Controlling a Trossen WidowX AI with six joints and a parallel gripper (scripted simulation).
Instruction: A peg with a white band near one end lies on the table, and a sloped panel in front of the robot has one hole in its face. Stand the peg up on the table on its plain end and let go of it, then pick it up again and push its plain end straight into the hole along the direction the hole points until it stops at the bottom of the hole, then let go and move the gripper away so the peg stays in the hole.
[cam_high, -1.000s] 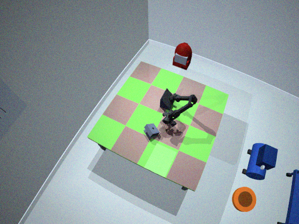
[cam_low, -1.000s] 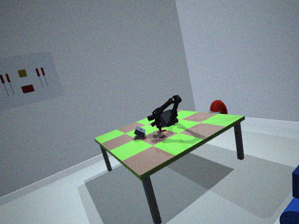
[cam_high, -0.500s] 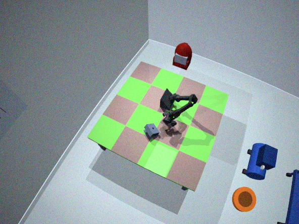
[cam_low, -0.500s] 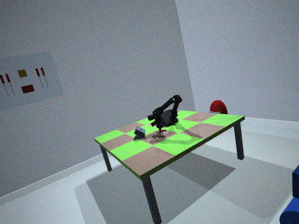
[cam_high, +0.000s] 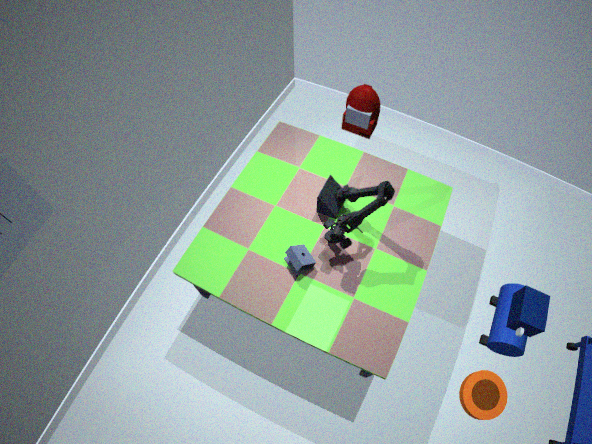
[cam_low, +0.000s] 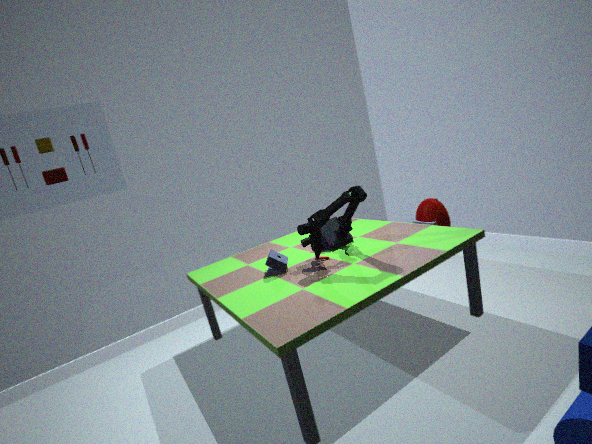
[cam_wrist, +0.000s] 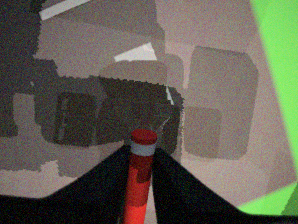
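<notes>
In the wrist view a red peg (cam_wrist: 138, 175) with a white band (cam_wrist: 143, 148) near its far end sits between my two dark fingers. My gripper (cam_wrist: 141, 154) is shut on the peg and holds it a little above the table. In the exterior view the gripper (cam_low: 318, 254) hangs low over a brown square, and a bit of the red peg (cam_low: 324, 258) shows under it. The grey sloped panel (cam_high: 300, 258) with one hole (cam_high: 303, 256) stands on the table to the gripper's left; it also shows in the exterior view (cam_low: 276, 260).
The arm's base (cam_high: 330, 197) stands behind the gripper near the table's middle. A red object (cam_high: 362, 110) sits on the floor beyond the table. Blue objects (cam_high: 517, 320) and an orange disc (cam_high: 483, 394) lie on the floor to the right.
</notes>
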